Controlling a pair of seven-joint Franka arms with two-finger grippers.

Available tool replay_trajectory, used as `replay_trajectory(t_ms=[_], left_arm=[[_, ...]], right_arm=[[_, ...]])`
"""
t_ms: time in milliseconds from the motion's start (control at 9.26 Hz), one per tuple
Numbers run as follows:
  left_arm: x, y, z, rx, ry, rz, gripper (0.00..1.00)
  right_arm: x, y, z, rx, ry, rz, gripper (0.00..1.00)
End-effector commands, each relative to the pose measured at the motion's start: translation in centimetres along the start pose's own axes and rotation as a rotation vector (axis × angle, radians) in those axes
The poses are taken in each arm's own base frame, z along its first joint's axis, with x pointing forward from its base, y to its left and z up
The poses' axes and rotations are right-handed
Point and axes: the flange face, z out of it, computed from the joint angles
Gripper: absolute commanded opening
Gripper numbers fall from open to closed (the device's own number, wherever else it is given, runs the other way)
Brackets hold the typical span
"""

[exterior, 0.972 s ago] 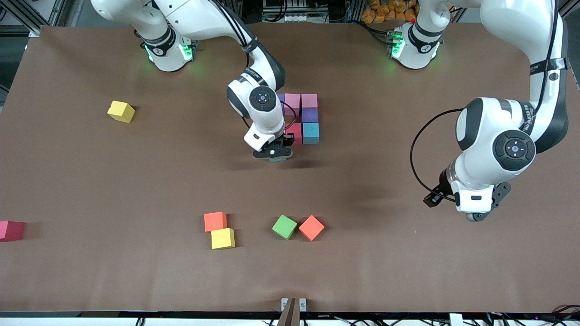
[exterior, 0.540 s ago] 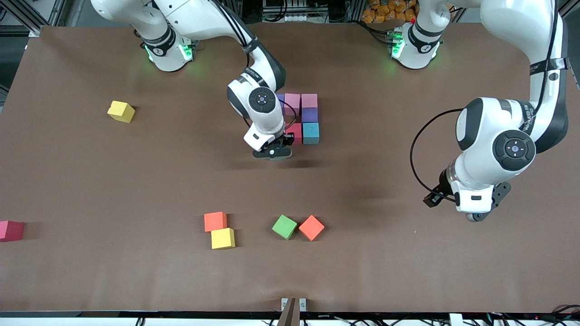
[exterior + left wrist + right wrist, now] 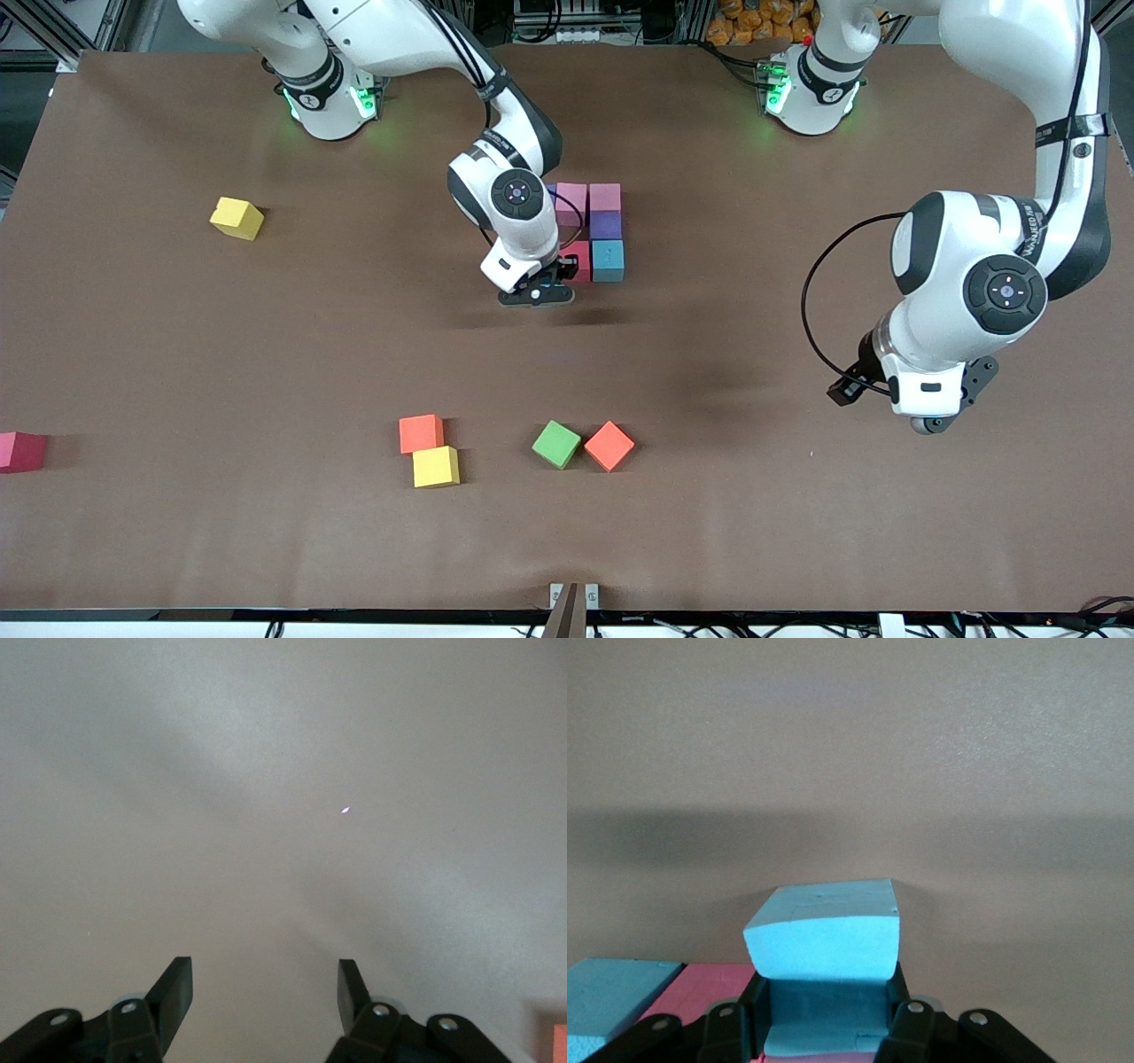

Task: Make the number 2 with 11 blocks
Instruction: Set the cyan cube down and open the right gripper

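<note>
My right gripper (image 3: 536, 295) is shut on a light blue block (image 3: 824, 935) and holds it low over the table, beside the red block (image 3: 578, 259) of the started number 2 (image 3: 592, 226). That group also holds two pink blocks (image 3: 571, 202), a purple block (image 3: 606, 226) and a light blue block (image 3: 608, 260). The right arm hides part of it. Loose blocks lie nearer the front camera: two orange ones (image 3: 421, 433) (image 3: 609, 446) and a yellow one (image 3: 436, 466). My left gripper (image 3: 266, 979) is open with nothing in it, waiting above bare table at the left arm's end.
A green cube (image 3: 556, 444) touches the orange block nearest the left arm's end. A second yellow block (image 3: 236, 217) lies toward the right arm's end, and a red block (image 3: 22, 450) sits at that end's table edge.
My right gripper has shifted slightly toward the block group with the light blue block. The left arm has not moved.
</note>
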Motion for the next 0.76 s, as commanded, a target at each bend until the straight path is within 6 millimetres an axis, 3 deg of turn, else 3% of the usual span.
replay_trajectory(t_ms=[0, 216, 324, 432, 540, 648], left_arm=[[0.07, 0.36, -0.28, -0.013, -0.009, -0.010, 0.74], [-0.01, 0.44, -0.18, -0.012, -0.010, -0.008, 0.74], [-0.01, 0.44, -0.18, -0.012, -0.010, -0.008, 0.74], [-0.01, 0.44, -0.18, -0.012, -0.010, -0.008, 0.74], [-0.01, 0.44, -0.18, -0.012, -0.010, -0.008, 0.74], [-0.01, 0.44, -0.18, -0.012, -0.010, -0.010, 0.74]], right_arm=[[0.06, -0.02, -0.46, 0.013, -0.021, -0.007, 0.00], [0.13, 0.07, -0.37, 0.012, -0.022, -0.007, 0.00], [0.23, 0.12, -0.25, 0.013, -0.022, -0.003, 0.35], [0.47, 0.30, -0.25, 0.013, -0.020, 0.003, 0.76], [0.70, 0.21, -0.39, 0.017, -0.016, 0.009, 0.88], [0.74, 0.18, -0.45, 0.018, -0.015, 0.013, 0.93]])
